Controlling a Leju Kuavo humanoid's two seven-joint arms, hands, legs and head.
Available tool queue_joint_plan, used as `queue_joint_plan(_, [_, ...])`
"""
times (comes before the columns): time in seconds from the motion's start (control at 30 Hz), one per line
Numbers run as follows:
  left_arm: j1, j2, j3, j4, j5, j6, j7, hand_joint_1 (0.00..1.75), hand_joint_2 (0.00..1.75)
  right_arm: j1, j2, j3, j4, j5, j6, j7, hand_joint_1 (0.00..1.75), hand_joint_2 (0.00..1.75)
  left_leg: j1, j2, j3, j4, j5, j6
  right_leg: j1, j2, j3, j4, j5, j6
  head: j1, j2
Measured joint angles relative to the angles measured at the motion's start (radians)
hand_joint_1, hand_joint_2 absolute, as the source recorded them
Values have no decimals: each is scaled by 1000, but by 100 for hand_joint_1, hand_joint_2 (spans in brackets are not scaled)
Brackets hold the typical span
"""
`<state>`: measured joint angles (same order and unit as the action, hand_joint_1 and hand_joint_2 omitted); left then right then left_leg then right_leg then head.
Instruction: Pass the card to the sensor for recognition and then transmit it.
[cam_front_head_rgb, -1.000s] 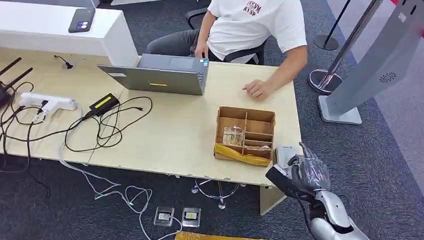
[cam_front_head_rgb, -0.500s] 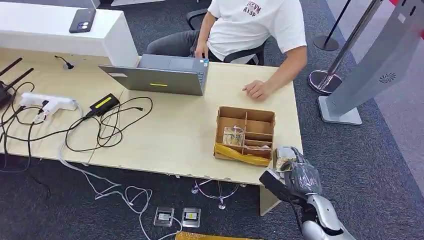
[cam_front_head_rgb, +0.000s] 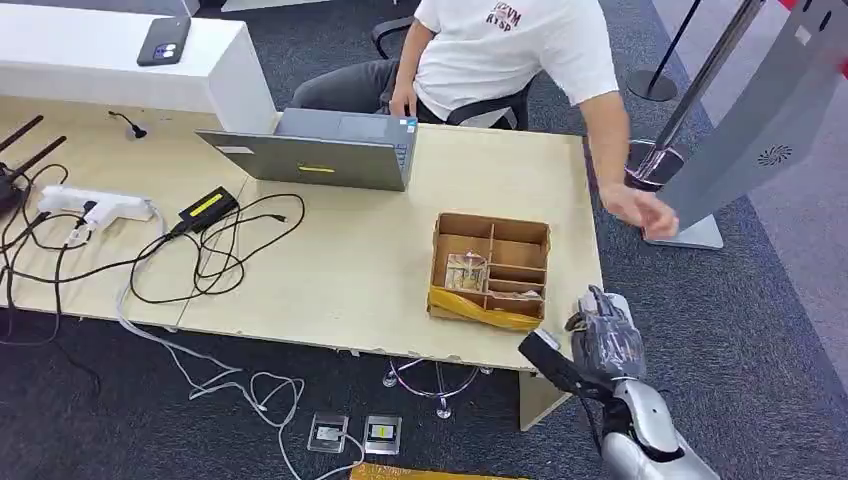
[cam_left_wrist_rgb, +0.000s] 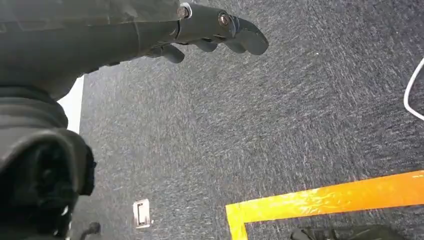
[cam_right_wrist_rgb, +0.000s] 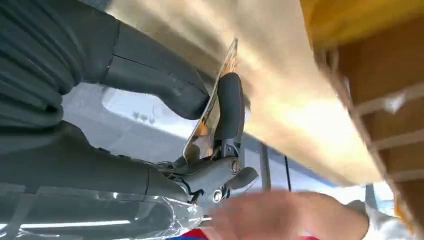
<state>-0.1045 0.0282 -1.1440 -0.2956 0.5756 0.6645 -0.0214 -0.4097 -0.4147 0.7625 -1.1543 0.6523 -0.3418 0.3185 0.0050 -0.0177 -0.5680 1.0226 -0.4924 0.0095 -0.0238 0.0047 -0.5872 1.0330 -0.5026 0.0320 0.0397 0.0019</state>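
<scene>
- The right robot hand is at the near right corner of the table, just right of a divided cardboard box.
- In the right wrist view, the right robot hand pinches the card between its thick grey thumb and a dark finger. The card stands on edge, close to the table's pale wood edge.
- In the head view the card itself is hidden behind the robot hand's fingers.
- The left robot hand hangs over dark grey carpet. Its fingers are loosely extended and it holds nothing. An orange floor stripe lies on the carpet under it.
- A person in a white T-shirt sits at the far side of the table. One of their hands reaches out past the table's right edge, beyond the robot hand and close to it.
- A grey standing sensor terminal leans at the far right, its base on the carpet.
- The cardboard box holds small items in its compartments, and yellow tape runs along its near wall.
- An open grey laptop sits at the far middle of the table, in front of the person.
- A white power strip, a black adapter and tangled black cables cover the left part of the table.
- A dark phone lies on a white counter at the far left.
</scene>
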Motion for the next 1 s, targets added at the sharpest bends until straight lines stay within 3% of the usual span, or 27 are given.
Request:
queue_joint_plan(0.6, [-8,-2,-26,-3,-19,0,-1,0,0,-159,-26,-73,-96,14,16,15,175,175,0,2,0,0,0,0,0,2,0,0,1,0,0,0])
queue_joint_plan(1.0, [-22,-2,-45,-3,-40,-2,9,0,0,-347,0,-42,-105,90,105,39,175,175,0,1,-3,0,0,0,0,2,-1,1,1,0,0,0])
